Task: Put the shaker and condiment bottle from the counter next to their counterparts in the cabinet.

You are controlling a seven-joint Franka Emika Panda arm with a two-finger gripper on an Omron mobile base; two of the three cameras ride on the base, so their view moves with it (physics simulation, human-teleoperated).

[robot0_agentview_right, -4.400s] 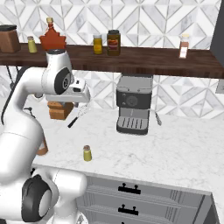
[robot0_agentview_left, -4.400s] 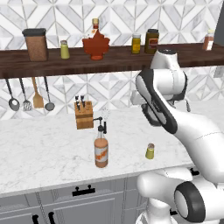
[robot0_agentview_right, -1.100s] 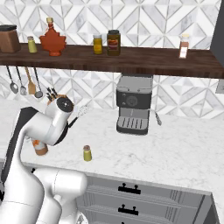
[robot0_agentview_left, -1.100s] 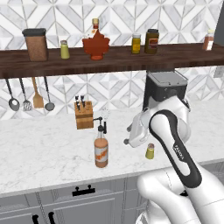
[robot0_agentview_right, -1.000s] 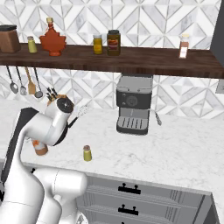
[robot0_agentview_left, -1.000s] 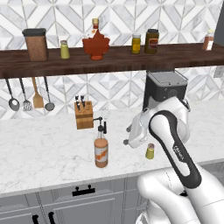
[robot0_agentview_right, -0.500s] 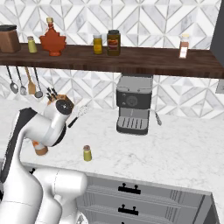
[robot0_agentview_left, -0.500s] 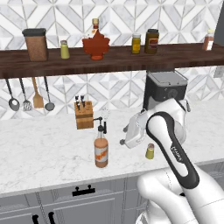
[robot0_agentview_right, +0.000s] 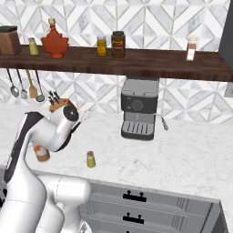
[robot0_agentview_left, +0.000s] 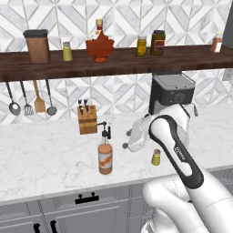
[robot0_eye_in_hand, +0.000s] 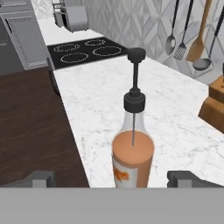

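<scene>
Pincer (robot0_eye_in_hand: 112, 178) spread wide, arm bent low, levelled at the condiment bottle (robot0_eye_in_hand: 132, 148).

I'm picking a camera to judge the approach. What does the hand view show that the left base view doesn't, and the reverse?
Hand view alone: a black stovetop beyond the counter. Left base view alone: the tiny yellow-green metal-capped shaker on the counter, and the long dark brown wooden shelf with its twin shaker and red maple-leaf bottle. Both: the tall clear bottle of brown-orange liquid, wooden knife block, hanging utensils.

The gripper (robot0_eye_in_hand: 112, 178) has swung down level with the condiment bottle (robot0_eye_in_hand: 132, 148).
</scene>
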